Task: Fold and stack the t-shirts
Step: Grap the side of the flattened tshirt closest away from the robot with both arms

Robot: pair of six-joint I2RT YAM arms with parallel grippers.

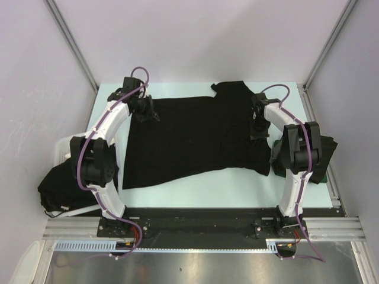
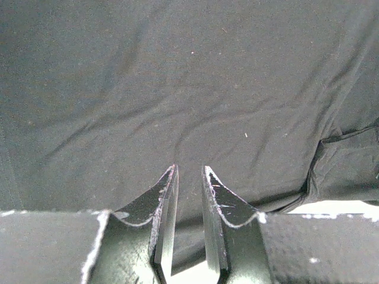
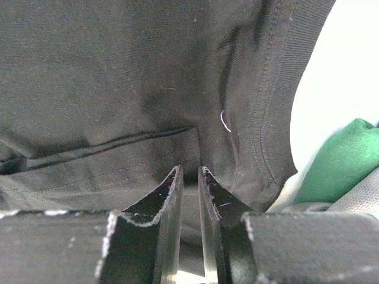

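1. T-shirt (image 1: pixel 189 136) is lying spread across the table (image 1: pixel 237 186) centre.
2. Left end effector (image 1: pixel 147 112), right end effector (image 1: pixel 259 129) are sitting barely parted at its side edges; hold indeterminate.
3. Cloth slipping free is threatening a crooked fold.

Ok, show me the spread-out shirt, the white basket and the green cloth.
spread-out shirt (image 1: pixel 189 136): top view, middle of its body.
white basket (image 1: pixel 63 151): top view, exposed wall at left.
green cloth (image 3: pixel 337 157): right wrist view, its rounded fold.

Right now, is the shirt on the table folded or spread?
Mostly spread: the shirt lies open across the table, but its right side is doubled over in a fold.
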